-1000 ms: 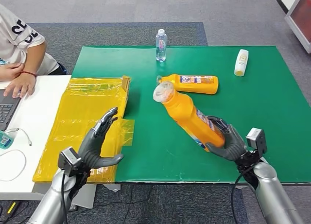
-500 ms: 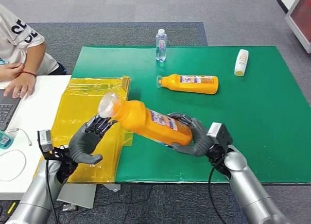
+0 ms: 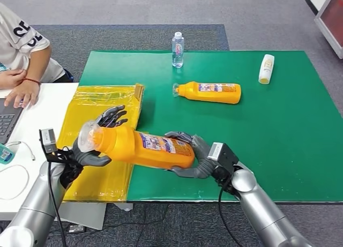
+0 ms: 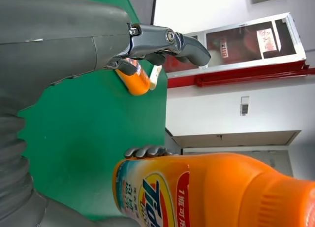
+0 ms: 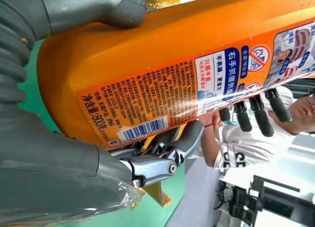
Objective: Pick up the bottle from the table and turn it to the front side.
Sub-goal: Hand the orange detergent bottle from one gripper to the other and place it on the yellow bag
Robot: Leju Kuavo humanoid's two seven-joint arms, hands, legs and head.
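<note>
A large orange detergent bottle (image 3: 141, 147) hangs level above the table's front edge, its clear cap toward the left. My right hand (image 3: 198, 156) grips its base, with thumb and fingers wrapped round it (image 5: 48, 153). The barcode label (image 5: 148, 104) faces the right wrist camera. My left hand (image 3: 91, 157) sits at the bottle's neck, thumb under it and fingers spread behind it, not closed on it. In the left wrist view the fingers stand well apart from the bottle (image 4: 223, 192), whose logo side shows there.
A second orange bottle (image 3: 210, 92) lies on the green mat (image 3: 262, 129), with a small water bottle (image 3: 177, 50) at the far edge and a white bottle (image 3: 266, 68) far right. A cardboard sheet covered in yellow tape lies left. A person (image 3: 20, 49) sits at a laptop (image 3: 6, 121).
My right hand has carried the bottle leftward and swung it level, the cap now pointing left. My left hand has risen so that the neck lies between its thumb and fingers.
</note>
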